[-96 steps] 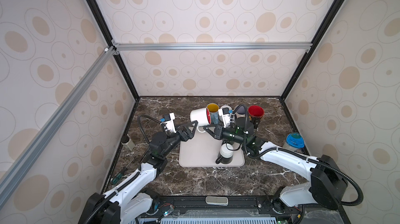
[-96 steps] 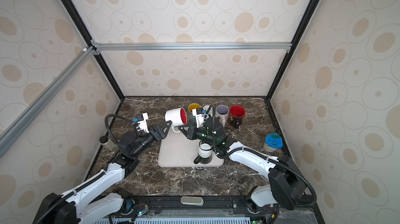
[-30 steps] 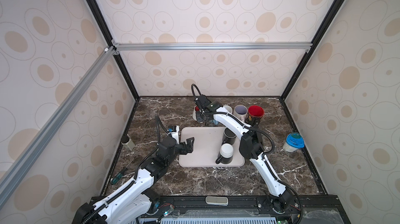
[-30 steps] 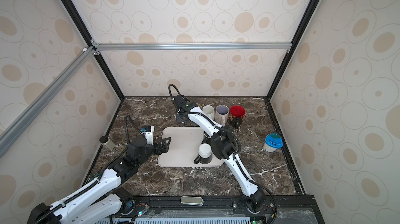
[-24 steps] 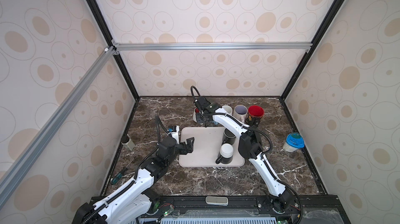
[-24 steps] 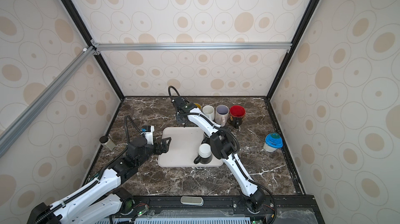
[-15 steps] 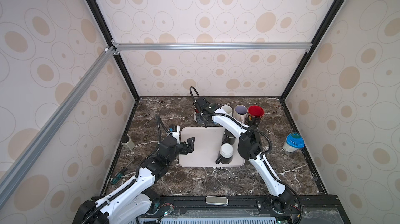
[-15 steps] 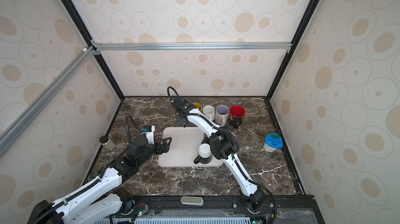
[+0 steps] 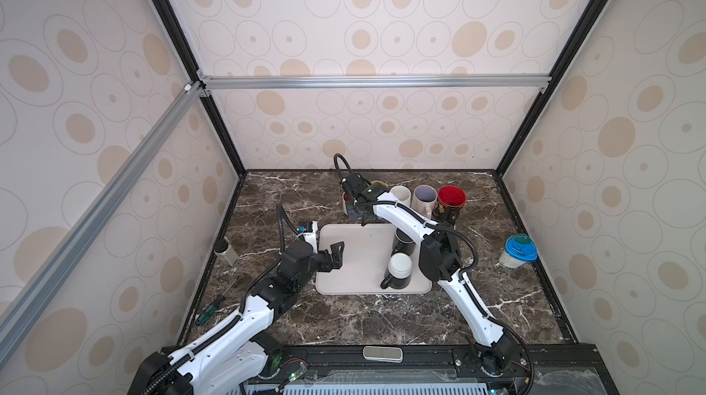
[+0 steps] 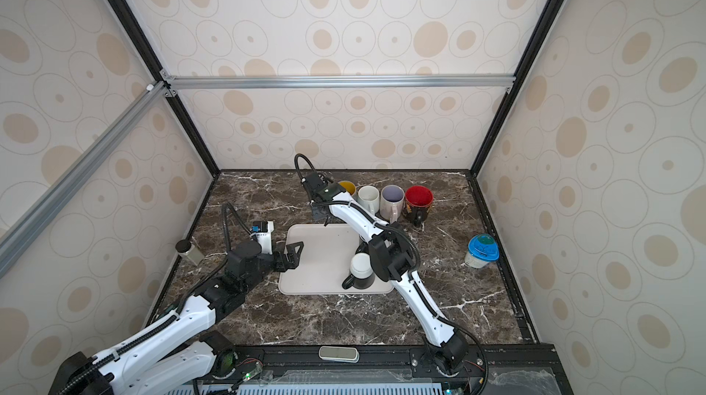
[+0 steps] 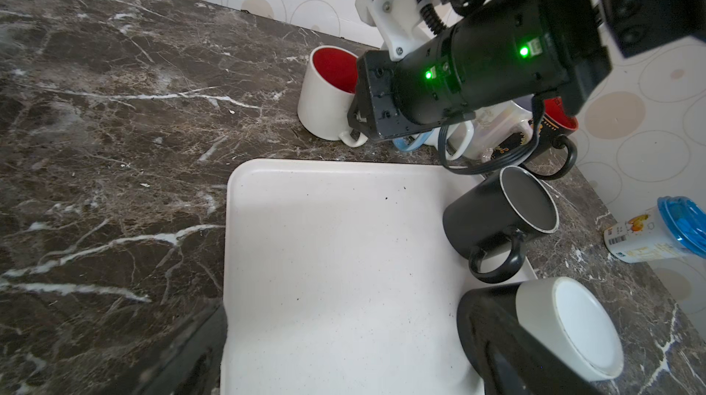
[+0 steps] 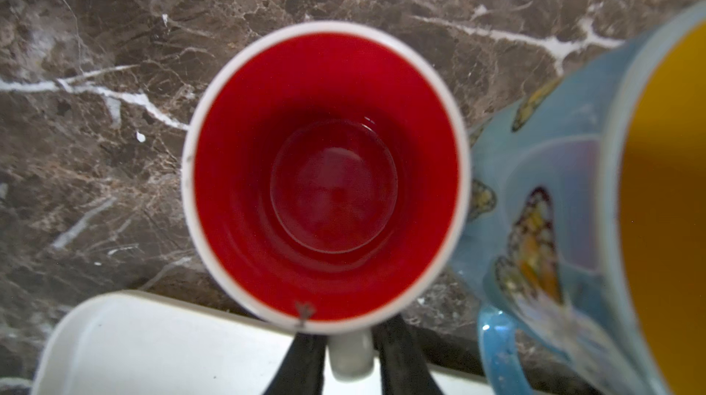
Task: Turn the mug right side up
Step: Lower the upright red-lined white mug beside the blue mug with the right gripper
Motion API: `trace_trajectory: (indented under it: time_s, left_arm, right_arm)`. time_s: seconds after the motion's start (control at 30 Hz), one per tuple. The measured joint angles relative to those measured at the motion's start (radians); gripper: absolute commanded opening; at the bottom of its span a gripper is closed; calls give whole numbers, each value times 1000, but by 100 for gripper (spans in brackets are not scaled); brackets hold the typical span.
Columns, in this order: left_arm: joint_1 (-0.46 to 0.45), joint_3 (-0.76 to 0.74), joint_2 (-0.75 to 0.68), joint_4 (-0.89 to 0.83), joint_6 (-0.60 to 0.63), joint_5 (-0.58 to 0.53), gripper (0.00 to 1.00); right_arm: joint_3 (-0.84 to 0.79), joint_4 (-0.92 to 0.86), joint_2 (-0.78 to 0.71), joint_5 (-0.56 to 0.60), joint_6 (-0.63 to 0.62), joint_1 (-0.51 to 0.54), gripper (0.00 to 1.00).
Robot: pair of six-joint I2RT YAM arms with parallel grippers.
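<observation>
Right pincer (image 12: 349, 339) narrow astride handle (image 12: 350, 360), grip unclear; mug (image 12: 324, 175) upright, mouth up.

A tray (image 9: 355, 259) is set in the middle of the counter (image 9: 382, 320). Two mugs are kept on its right side, the front mug (image 9: 399, 272) just before the back mug (image 9: 400, 248). A row of mugs (image 9: 424, 198) is lined up behind the tray. The mug (image 11: 324, 99) is placed at the left end of that row, just behind the tray. A tub (image 9: 517, 251) is found far right, a jar (image 9: 226, 253) far left.
</observation>
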Motion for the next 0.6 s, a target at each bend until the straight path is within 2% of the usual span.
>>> trace_trajectory:
  time_s: [0.13, 0.37, 0.6]
  left_arm:
    - [-1, -2, -3, 0, 0, 0, 100]
    - [-2, -4, -18, -1, 0, 0, 100]
    - [-2, -26, -32, -1, 0, 0, 100]
  right_arm:
    - [-3, 5, 0, 2, 1, -2, 41]
    - [-80, 31, -37, -4, -8, 10, 42]
    - [-235, 59, -216, -32, -26, 39, 41]
